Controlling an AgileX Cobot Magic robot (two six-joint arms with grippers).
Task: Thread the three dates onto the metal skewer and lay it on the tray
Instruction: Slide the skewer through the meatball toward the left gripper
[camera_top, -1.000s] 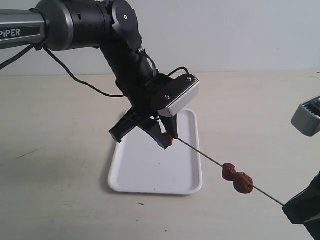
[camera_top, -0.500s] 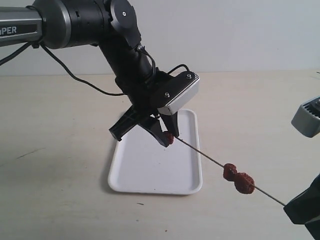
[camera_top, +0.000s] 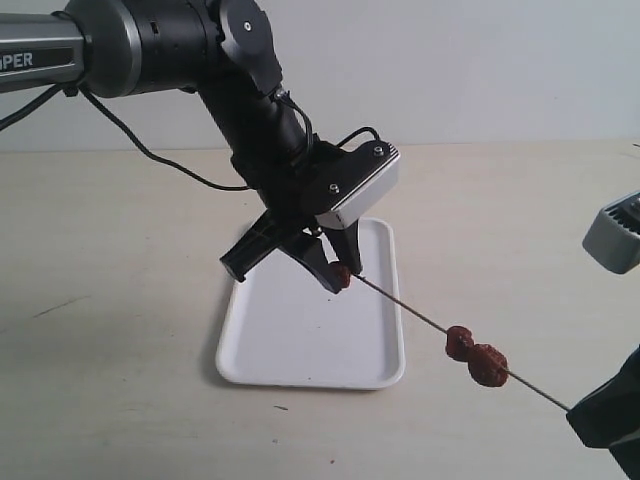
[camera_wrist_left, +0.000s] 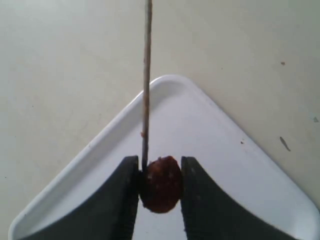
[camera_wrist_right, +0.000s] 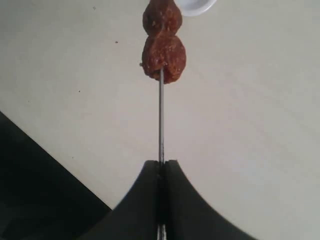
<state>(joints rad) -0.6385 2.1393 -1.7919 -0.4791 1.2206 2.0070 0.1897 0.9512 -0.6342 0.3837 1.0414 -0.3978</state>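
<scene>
Pale beige tabletop before a plain white wall. White tray with rounded corners and a low rim, lying flat near the middle of the table, one short end toward the wall. Left gripper on a black arm with a loose black cable, poised above the tray's right half, fingers part-spread and pinching the third date between the pads. Metal skewer, thin and straight, carried clear of the table on a slant, crossing above the tray's right long edge. Free tip at the side of the pinched date, just beside one finger; pierced or merely touching, not to be told. Pair of threaded dates, wrinkled and dark red-brown, touching each other on the rod, beyond the tray's right edge and nearer the right gripper. Right gripper low toward the table's near right side, fingers pressed together on the skewer's other end.
</scene>
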